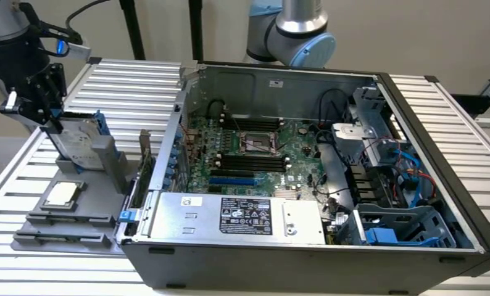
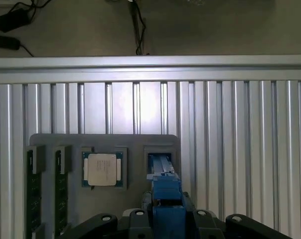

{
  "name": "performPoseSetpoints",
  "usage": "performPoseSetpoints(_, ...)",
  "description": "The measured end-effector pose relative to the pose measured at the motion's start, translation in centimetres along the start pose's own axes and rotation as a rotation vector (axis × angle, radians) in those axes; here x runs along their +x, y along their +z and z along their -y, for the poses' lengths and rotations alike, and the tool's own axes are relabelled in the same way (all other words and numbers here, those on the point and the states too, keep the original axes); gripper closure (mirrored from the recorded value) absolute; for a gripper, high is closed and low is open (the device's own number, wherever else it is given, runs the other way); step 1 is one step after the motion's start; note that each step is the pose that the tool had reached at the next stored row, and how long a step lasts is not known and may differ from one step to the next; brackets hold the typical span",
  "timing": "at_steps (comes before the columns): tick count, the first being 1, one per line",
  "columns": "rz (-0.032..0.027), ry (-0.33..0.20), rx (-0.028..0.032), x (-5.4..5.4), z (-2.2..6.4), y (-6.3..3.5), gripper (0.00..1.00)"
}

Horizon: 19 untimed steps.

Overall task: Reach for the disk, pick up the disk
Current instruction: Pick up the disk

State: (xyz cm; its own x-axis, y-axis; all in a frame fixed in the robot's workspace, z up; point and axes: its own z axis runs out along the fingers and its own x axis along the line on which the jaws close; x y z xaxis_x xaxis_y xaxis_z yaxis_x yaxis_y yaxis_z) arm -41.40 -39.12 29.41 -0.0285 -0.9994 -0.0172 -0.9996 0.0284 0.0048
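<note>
The disk (image 1: 79,143) is a silver-grey drive in a blue caddy. It stands on edge, leaning a little, in a slot of the grey holder (image 1: 31,237) at the exterior view's left. My gripper (image 1: 54,126) has come down over its upper end, one finger on each side. In the wrist view the caddy's blue edge (image 2: 166,191) runs up between my dark fingers (image 2: 140,216), which lie against it on both sides. Its lower end still reaches into the holder's slot (image 2: 160,159). The gripper (image 2: 168,216) looks shut on the disk.
A small square silver chip (image 1: 62,193) (image 2: 102,169) lies in the holder beside the disk, with two memory sticks (image 2: 33,194) further along. An open computer case (image 1: 311,259) with a silver power box (image 1: 237,216) stands right of the holder. A second arm (image 1: 298,31) rises behind it.
</note>
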Motion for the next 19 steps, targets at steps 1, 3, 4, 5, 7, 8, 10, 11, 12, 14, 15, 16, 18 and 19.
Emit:
performPoseSetpoints(1, -0.0001, 0.000, 0.0000, 0.0, 0.00, 0.00, 0.67)
performPoseSetpoints(3, 0.0000, 0.000, 0.0000, 0.0, 0.00, 0.00, 0.67)
performPoseSetpoints(4, 0.0000, 0.000, 0.0000, 0.0, 0.00, 0.00, 0.67)
performPoseSetpoints(5, 0.0001, 0.000, 0.0001, 0.0, 0.00, 0.00, 0.67)
performPoseSetpoints(7, 0.0001, 0.000, 0.0002, 0.0, 0.00, -0.02, 0.67)
performPoseSetpoints(8, 0.0000, 0.000, 0.0002, 0.0, 0.00, -0.10, 0.67)
performPoseSetpoints(10, 0.0002, 0.000, 0.0001, 0.0, 0.00, -0.39, 0.67)
performPoseSetpoints(11, 0.0002, 0.000, 0.0000, 0.0, 0.00, -0.61, 0.67)
performPoseSetpoints(12, 0.0004, 0.000, 0.0001, 0.0, 0.00, -0.84, 0.67)
performPoseSetpoints(14, 0.0004, 0.000, 0.0001, 0.0, 0.01, -1.37, 0.67)
performPoseSetpoints(15, 0.0004, 0.000, 0.0000, 0.0, 0.01, -1.67, 0.67)
performPoseSetpoints(16, 0.0005, 0.000, 0.0000, 0.0, 0.02, -1.99, 0.67)
performPoseSetpoints(18, 0.0004, 0.000, 0.0000, 0.0, 0.04, -2.76, 0.67)
performPoseSetpoints(19, 0.0004, 0.000, 0.0000, 0.0, 0.06, -3.20, 0.67)
